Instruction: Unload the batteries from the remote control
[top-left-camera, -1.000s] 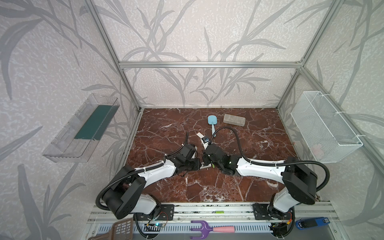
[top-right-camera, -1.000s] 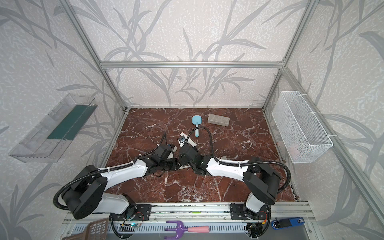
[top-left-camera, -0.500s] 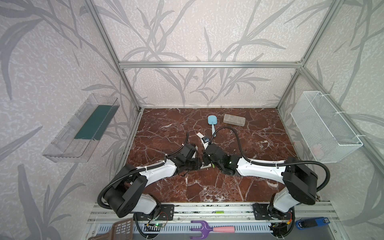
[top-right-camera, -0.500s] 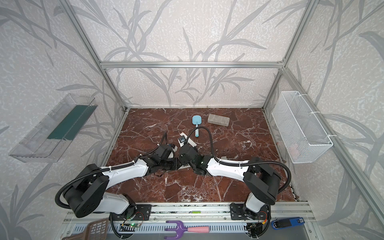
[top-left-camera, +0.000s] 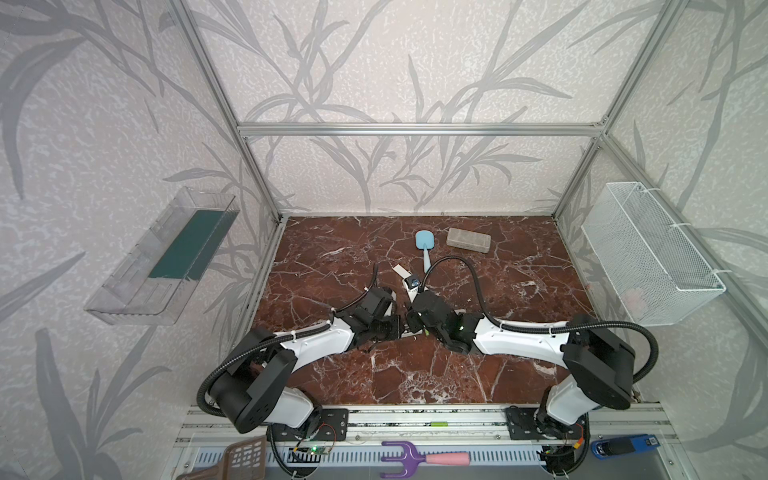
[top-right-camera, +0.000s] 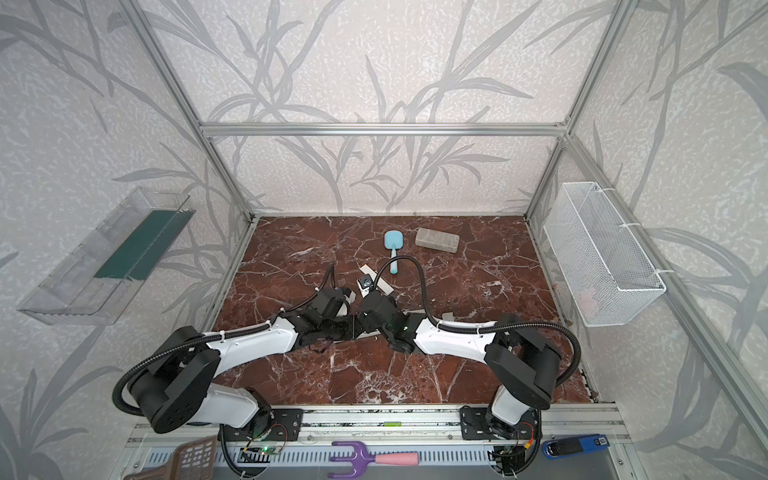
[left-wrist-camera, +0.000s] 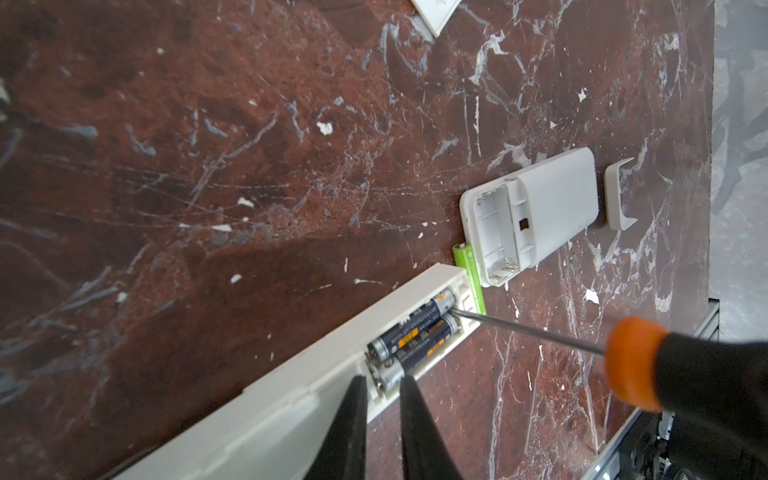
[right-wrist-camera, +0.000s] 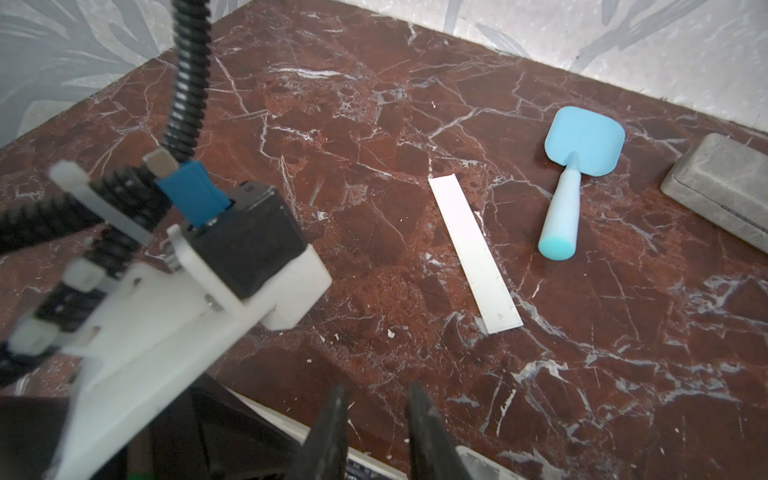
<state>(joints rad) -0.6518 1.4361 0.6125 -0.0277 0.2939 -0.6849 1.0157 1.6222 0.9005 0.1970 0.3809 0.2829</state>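
Observation:
A long white remote control (left-wrist-camera: 291, 382) lies on the marble floor with its compartment open. Two black batteries (left-wrist-camera: 415, 336) sit side by side in it. My left gripper (left-wrist-camera: 382, 380) hovers at their near end, its jaws a narrow gap apart; a grip does not show. An orange-and-black screwdriver (left-wrist-camera: 631, 361) touches its tip to the far end of one battery, and my right gripper (right-wrist-camera: 376, 392) is shut on its handle. A lime-green battery (left-wrist-camera: 467, 270) lies on the floor beside a small white remote (left-wrist-camera: 540, 208) whose compartment is empty. In both top views the grippers meet mid-floor (top-left-camera: 401, 328) (top-right-camera: 353, 326).
A short white cover (left-wrist-camera: 619, 195) lies by the small remote, and a long white cover strip (right-wrist-camera: 473, 253) farther back. A blue spatula (top-left-camera: 424, 241) and a grey case (top-left-camera: 468, 240) sit near the back wall. A wire basket (top-left-camera: 648, 257) hangs right, a clear shelf (top-left-camera: 166, 257) left.
Both arms stay almost where they were. The left gripper's jaws have drawn slightly closer together at the batteries' end.

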